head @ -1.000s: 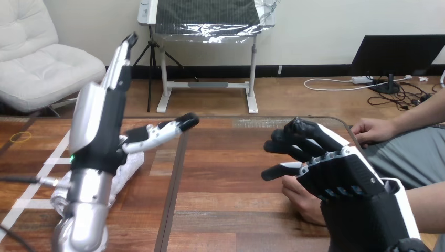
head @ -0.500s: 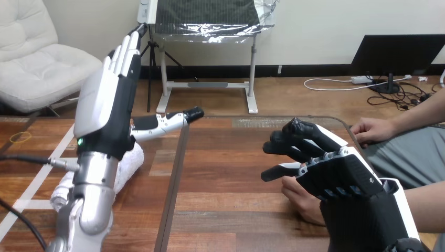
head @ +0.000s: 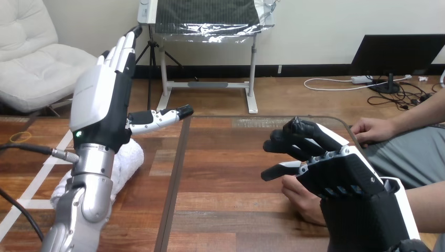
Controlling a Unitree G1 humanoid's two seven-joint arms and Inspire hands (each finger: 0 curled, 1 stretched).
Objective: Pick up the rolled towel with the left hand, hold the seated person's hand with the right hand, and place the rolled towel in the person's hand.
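The robot's left hand (head: 102, 107) is raised well above the table (head: 225, 173), fingers straight and pointing up, thumb stuck out toward the table's middle. It holds nothing. The rolled towel (head: 131, 157) lies on the table at the robot's left, below and just behind that hand, with the silver left forearm (head: 92, 184) crossing in front of its middle. The towel's long axis runs on a diagonal, from the near left edge of the table up toward the centre (one end shows on either side of the forearm).

The coming move turns on that relation. The towel is straight down from the left hand, so the hand probably has to drop and turn palm-down, with its grip set across the roll rather than along it. The left hand is by far the nearer one, since the right is well apart on the other side of the table.

The right hand (head: 341, 173) sits over the person's nearer hand (head: 299, 197), which rests on the table beneath it. Whether it has a hold on that hand cannot be told from this angle. The pickup is not yet done.
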